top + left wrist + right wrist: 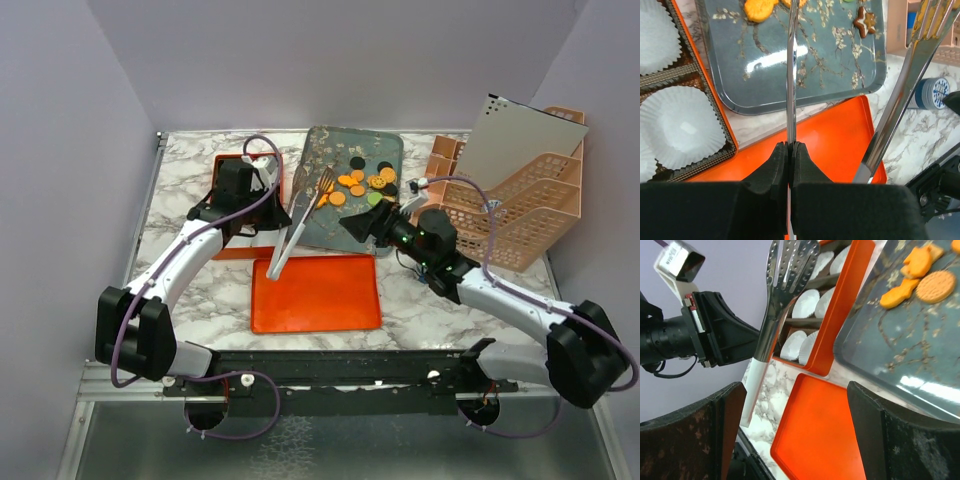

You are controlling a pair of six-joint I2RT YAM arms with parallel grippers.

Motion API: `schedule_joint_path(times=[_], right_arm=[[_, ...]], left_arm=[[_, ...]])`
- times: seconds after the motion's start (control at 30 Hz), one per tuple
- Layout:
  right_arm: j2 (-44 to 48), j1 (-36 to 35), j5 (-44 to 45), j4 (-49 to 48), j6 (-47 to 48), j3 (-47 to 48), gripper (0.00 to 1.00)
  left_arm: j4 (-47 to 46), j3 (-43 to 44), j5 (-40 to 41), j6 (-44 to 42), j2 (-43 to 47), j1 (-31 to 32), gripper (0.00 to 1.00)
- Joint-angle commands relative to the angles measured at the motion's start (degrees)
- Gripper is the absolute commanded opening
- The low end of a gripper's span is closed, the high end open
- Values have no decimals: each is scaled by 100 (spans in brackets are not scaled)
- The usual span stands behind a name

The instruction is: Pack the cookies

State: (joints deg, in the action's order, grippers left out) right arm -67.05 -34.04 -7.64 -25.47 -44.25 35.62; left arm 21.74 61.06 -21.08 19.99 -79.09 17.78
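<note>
The left gripper (790, 150) is pinching one arm of the steel tongs (300, 225), while the right gripper (795, 390) is gaping empty at the near edge of the glossy floral tray (320, 140). The flat round cookies (362, 182) are all lying on that tray, and the pleated white liners (680, 125) are sitting unfilled, so packing looks barely begun.

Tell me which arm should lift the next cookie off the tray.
Right, probably, once it takes over the tongs. The left fingers are shut on the tongs, whose tips reach over the tray beside the cookies. The right fingers are open and empty.
</note>
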Motion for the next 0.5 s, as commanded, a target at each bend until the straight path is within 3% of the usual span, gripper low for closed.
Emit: schedule_joint_path(times=[0.0, 0.2, 0.47], right_arm=[[-577, -439, 668, -899, -434, 251, 88], [-1212, -891, 1161, -1219, -698, 509, 85], [-1656, -980, 1426, -1642, -1305, 527, 78]], left_arm=[[-126, -71, 26, -154, 168, 173, 0], [-135, -127, 52, -188, 272, 301, 0], [-172, -164, 34, -223, 389, 472, 0]])
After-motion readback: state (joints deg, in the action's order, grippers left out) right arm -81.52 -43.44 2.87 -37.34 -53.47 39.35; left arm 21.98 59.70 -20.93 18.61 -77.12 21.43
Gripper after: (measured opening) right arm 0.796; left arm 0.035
